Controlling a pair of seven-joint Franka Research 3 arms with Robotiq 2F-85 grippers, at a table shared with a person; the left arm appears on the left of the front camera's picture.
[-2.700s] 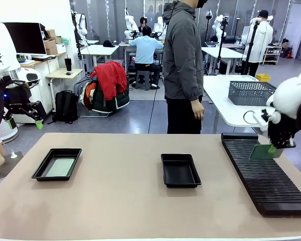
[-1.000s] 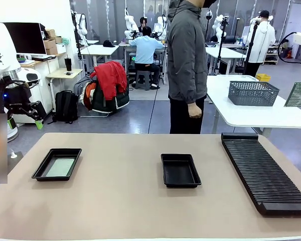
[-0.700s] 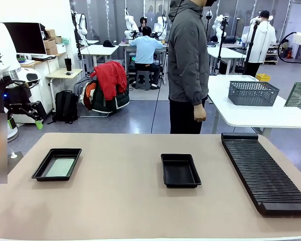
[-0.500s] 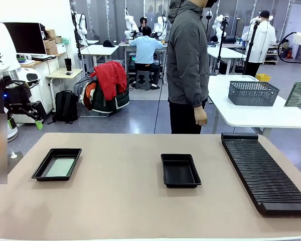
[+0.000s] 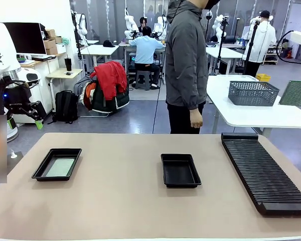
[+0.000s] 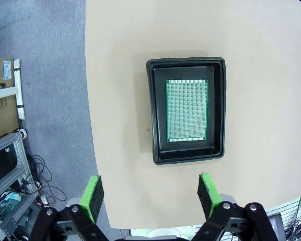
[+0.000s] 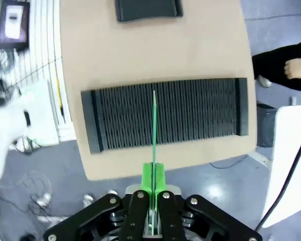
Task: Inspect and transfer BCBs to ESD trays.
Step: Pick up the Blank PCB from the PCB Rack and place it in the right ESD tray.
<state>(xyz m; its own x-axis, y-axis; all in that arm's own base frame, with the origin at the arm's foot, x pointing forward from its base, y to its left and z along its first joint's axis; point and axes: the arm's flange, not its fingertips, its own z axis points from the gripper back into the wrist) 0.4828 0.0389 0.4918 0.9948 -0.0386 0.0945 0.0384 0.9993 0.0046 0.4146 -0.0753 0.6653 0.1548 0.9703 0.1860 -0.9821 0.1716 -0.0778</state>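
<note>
Tan tabletop [image 5: 115,201] below, busy lab beyond: the right gripper [image 7: 153,176] is clamped tight on one edge of a thin green BCB [image 7: 154,125], held edge-on high above the ribbed black rack [image 7: 200,115]. Pinched that narrowly, the rigid board could twist or slip free. The left gripper [image 6: 150,193] hangs spread wide and empty over a glossy, round-cornered ESD tray [image 6: 150,115] holding a perforated BCB [image 6: 186,110].

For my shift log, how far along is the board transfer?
Done: one BCB lies in the left tray. In hand: the right claw, shut on a second BCB, holds it high above the rack. Left: placing it; the middle tray is empty.
</note>
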